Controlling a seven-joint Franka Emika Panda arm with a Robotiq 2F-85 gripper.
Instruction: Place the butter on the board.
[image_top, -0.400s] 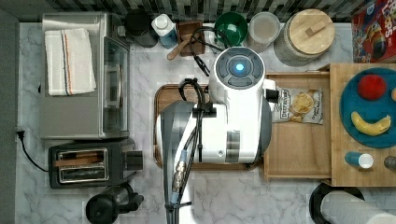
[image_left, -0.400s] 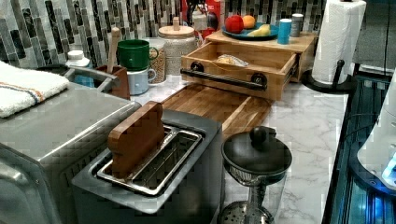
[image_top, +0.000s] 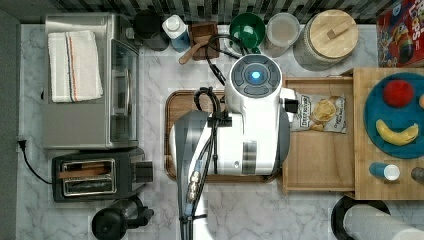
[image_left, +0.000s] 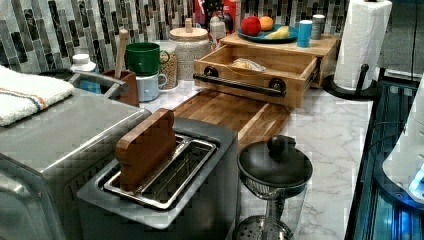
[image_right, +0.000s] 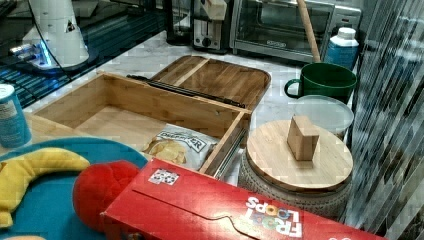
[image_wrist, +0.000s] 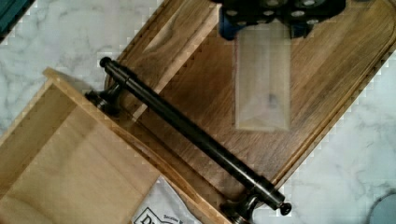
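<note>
In the wrist view my gripper (image_wrist: 262, 25) is shut on the butter (image_wrist: 261, 88), a pale, wrapped stick that hangs lengthwise from the dark fingers (image_wrist: 229, 23) over the board (image_wrist: 327, 84). The board is a dark brown plank slab with a groove round its edge. In the left view the board (image_left: 230, 112) lies bare on the marble, and the right view's board (image_right: 215, 75) is bare too. From the top view the white arm (image_top: 255, 120) covers most of the board (image_top: 172, 107).
A paler wooden drawer (image_top: 320, 165) with a black bar handle (image_wrist: 187, 130) abuts the board and holds a chips bag (image_top: 320, 112). A toaster (image_top: 95, 172), a toaster oven (image_top: 87, 80), a green mug (image_top: 247, 30) and a lidded jar (image_top: 327, 37) ring the board.
</note>
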